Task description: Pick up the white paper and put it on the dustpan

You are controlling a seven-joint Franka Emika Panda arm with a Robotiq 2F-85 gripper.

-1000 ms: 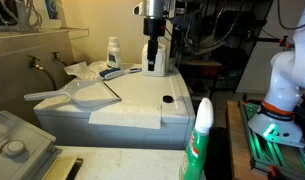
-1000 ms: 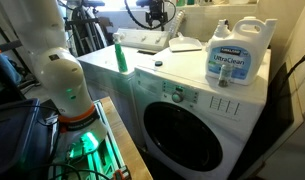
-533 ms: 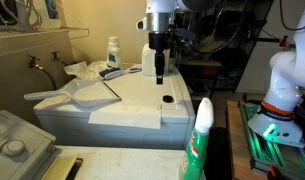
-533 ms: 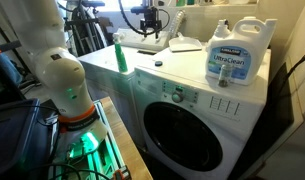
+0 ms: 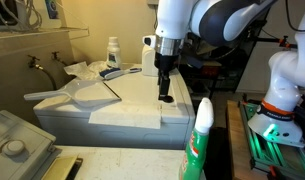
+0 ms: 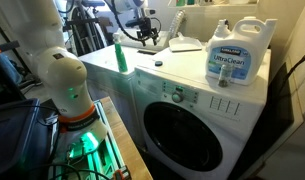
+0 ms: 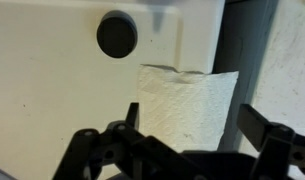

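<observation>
The white paper point(image 7: 187, 100) lies flat on the white machine top in the wrist view, its right side hanging over the top's edge. I can make it out in one exterior view. My gripper point(image 7: 190, 118) is open, with its fingers on either side above the paper and not touching it. In an exterior view the gripper point(image 5: 165, 95) points down near the top's right edge. The pale dustpan point(image 5: 82, 94) with a dark strip lies at the left of the top, well away from the gripper.
A black round cap point(image 7: 117, 35) sits on the top next to the paper. A crumpled white wad point(image 5: 87, 70) and a small bottle point(image 5: 113, 50) stand at the back. A green spray bottle point(image 5: 200, 140) and a detergent jug point(image 6: 232, 60) stand nearby.
My gripper has moved from the back of the machine top toward the front right edge and lower, staying open.
</observation>
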